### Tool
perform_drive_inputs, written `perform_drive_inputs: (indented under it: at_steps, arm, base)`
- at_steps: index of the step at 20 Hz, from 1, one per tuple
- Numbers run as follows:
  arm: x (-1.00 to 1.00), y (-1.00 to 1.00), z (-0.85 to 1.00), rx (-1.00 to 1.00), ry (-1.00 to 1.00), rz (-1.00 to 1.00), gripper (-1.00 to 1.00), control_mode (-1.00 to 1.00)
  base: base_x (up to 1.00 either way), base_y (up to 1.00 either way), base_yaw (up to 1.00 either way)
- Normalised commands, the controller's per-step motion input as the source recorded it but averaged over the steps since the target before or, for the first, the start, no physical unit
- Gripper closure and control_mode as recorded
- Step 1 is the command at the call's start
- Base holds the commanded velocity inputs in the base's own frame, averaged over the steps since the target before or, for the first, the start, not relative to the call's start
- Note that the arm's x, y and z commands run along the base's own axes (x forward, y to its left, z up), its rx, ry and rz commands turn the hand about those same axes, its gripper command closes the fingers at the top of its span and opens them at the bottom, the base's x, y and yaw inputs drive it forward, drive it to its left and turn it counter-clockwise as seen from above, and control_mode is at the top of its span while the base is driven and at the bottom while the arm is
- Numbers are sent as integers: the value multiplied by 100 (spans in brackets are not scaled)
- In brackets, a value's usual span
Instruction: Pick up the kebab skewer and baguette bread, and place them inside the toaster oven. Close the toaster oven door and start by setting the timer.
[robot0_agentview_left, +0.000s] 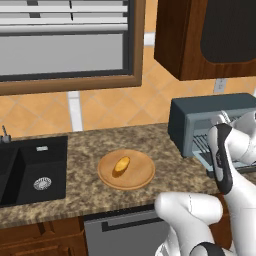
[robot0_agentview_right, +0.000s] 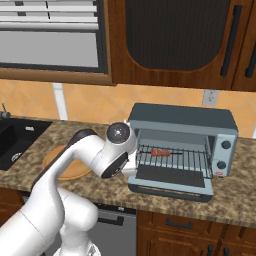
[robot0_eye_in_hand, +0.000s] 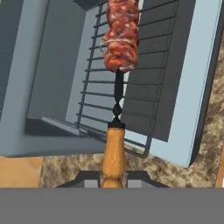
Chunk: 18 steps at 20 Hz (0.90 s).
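The kebab skewer (robot0_eye_in_hand: 120, 39) points away from my hand, its reddish meat lying over the wire rack (robot0_eye_in_hand: 94, 94) inside the toaster oven (robot0_agentview_right: 182, 117). In the right base view the kebab skewer (robot0_agentview_right: 160, 152) is held above the rack. My gripper (robot0_eye_in_hand: 113, 179) sits at the skewer's wooden handle, a dark fingertip pressed against each side, so it is shut on it. The toaster oven door (robot0_agentview_right: 172, 187) hangs dropped open over the counter. The golden baguette bread (robot0_agentview_left: 121, 165) lies on a round wooden plate (robot0_agentview_left: 142, 175) left of the toaster oven (robot0_agentview_left: 210, 107).
A black sink (robot0_agentview_left: 30, 170) is set into the granite counter at the far left. Two knobs (robot0_agentview_right: 225, 145) sit on the oven's right front panel. Dark wooden cabinets hang above, and a wall outlet (robot0_agentview_right: 210, 97) is behind the oven.
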Motion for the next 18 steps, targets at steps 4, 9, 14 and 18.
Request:
perform_drive_inputs:
  at_steps: [4,9,14,18]
  arm:
    - [26,-16,-5,0,0,0,100,-100]
    - [35,-16,-14,3,0,0,100,-100]
    - [38,-5,-28,2,0,0,100,-100]
    - [25,-1,-14,0,0,0,100,-100]
  base:
    - [0,0,0]
    - [0,0,0]
    - [0,0,0]
    - [0,0,0]
